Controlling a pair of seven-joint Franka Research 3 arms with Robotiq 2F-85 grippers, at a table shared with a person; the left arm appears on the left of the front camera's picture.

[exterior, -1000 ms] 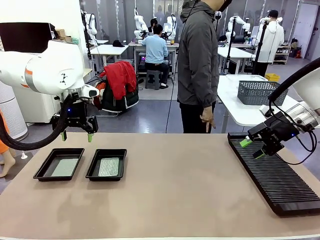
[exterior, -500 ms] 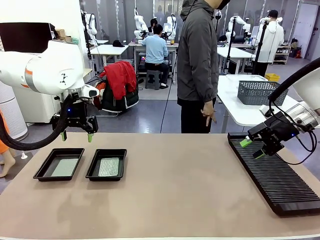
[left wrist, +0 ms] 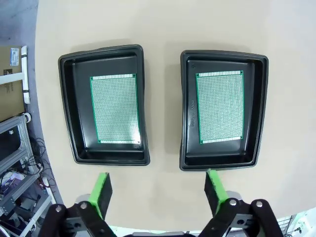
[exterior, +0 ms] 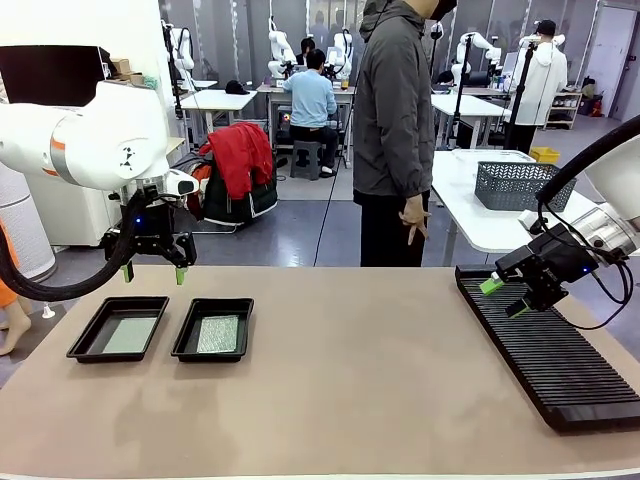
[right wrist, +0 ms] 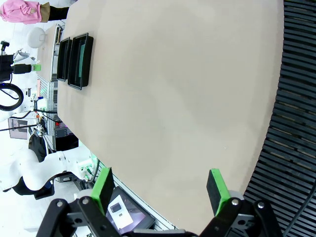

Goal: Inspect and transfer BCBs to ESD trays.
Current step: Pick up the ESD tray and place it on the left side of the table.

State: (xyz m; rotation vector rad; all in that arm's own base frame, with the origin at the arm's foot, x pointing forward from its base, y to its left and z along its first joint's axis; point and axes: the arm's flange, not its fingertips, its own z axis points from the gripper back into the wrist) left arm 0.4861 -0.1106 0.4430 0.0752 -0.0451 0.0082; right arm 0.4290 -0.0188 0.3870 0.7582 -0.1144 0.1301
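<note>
— Nothing on the robot's side has shifted since a second ago; only the person (exterior: 396,130) at the far edge has edged slightly to the left, one hand (exterior: 413,219) hanging at the side.

— And the fingers?

— Both pairs stand wide apart and hold nothing. The left gripper (exterior: 151,270) hangs above the far side of the two trays, its green-padded fingers (left wrist: 101,190) pointing down at the bare tabletop (exterior: 340,370) just short of them. The right gripper (exterior: 504,296) hovers over the far-left part of the long black ribbed rack (exterior: 545,345), tilted, with nothing between its fingers (right wrist: 217,190).

— Where are the BCBs?

— One in each tray. The left ESD tray (exterior: 118,327) carries a pale green board (exterior: 131,334) flat on its floor, and the right ESD tray (exterior: 212,328), just beside it with a narrow gap of tabletop between, carries a second board (exterior: 217,334). From the left wrist, both boards show a fine grid of dots and lie roughly centred, clear of the tray walls.

— And the rack?

— It lies at the right edge of the tabletop, well apart from the trays.
</note>
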